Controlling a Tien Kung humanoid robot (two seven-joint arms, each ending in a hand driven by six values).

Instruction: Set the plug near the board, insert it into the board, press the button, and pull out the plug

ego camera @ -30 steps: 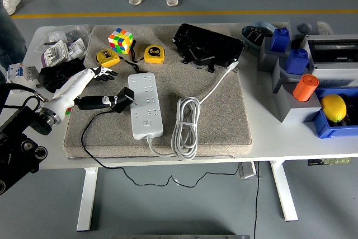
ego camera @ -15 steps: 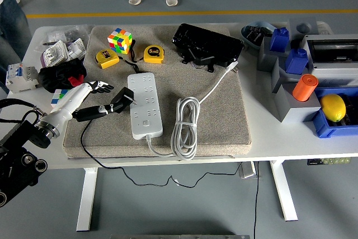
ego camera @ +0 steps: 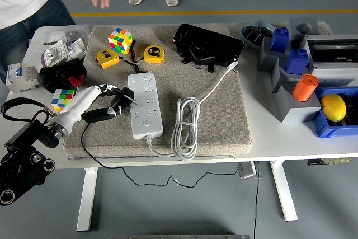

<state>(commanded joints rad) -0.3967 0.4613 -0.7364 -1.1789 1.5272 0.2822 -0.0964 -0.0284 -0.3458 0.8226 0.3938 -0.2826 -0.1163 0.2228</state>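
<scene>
One white table (ego camera: pixel 313 145) carries a grey mat (ego camera: pixel 224 121) on which the white board (ego camera: pixel 145 104) lies with its long axis near-to-far, while the left hand (ego camera: pixel 106 102) grasps the black plug (ego camera: pixel 123 101), angled rightward against the board's left edge.

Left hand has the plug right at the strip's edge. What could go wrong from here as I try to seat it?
1. The plug sits tilted in the left hand at the left edge of the power strip; its prongs may miss the sockets and skid.
2. The strip lies loose on the grey mat, so a sideways push could shove it toward its coiled white cable.
3. The plug's black cord loops over the table edge and could drag.
</scene>
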